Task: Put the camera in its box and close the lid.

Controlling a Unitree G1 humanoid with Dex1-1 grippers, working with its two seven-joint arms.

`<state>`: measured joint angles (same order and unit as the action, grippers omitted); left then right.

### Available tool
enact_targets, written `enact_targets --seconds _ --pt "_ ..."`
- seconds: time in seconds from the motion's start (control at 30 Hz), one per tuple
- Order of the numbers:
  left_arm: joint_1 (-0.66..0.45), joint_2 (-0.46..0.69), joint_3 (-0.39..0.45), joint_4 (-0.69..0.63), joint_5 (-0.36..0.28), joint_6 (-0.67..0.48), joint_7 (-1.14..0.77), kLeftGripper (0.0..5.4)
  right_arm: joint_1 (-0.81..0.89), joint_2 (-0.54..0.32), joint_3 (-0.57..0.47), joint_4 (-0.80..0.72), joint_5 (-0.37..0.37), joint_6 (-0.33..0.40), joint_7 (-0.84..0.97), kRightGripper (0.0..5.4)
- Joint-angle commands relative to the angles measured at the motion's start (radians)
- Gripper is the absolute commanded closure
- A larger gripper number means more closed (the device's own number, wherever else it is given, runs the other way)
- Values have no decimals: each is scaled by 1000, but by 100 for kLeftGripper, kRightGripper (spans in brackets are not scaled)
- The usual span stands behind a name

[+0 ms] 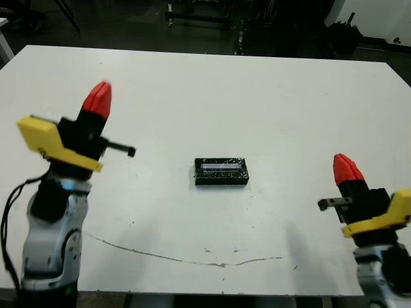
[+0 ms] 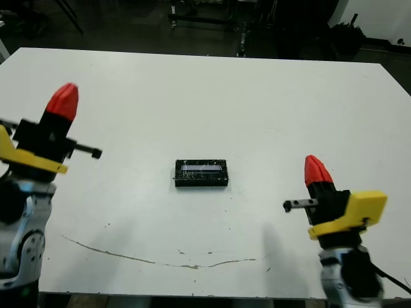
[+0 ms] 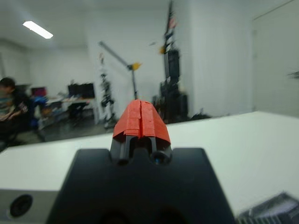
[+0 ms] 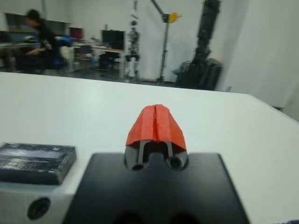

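Looks pretty much done: lid [image 1: 221, 171] sitting flat on the box between the 2 hands, well apart from both. Camera nowhere visible, presumably inside. Left hand [image 1: 97, 99] and right hand [image 1: 347, 169] both pinched together, holding nothing, raised off the table [image 1: 257, 96].

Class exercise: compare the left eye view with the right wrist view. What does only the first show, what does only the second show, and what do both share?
Only the left eye view shows the left gripper, raised left of the closed box, and a long dark scratch. Only the right wrist view shows a person at desks beyond the table. Both show the box with its glossy lid on and the right gripper, jaws shut.
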<state>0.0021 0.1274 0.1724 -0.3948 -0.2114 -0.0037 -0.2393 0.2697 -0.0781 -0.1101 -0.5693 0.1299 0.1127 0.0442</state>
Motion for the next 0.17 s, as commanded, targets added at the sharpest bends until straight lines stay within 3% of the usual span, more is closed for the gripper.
enact_targets --seconds 0.03,0.17 --pt "31 -36 -27 67 43 -106 25 538 -24 20 20 30 -59 -24 -41 540" --pt "31 -59 -46 102 62 -144 53 538 -44 34 32 40 -69 -17 -50 540"
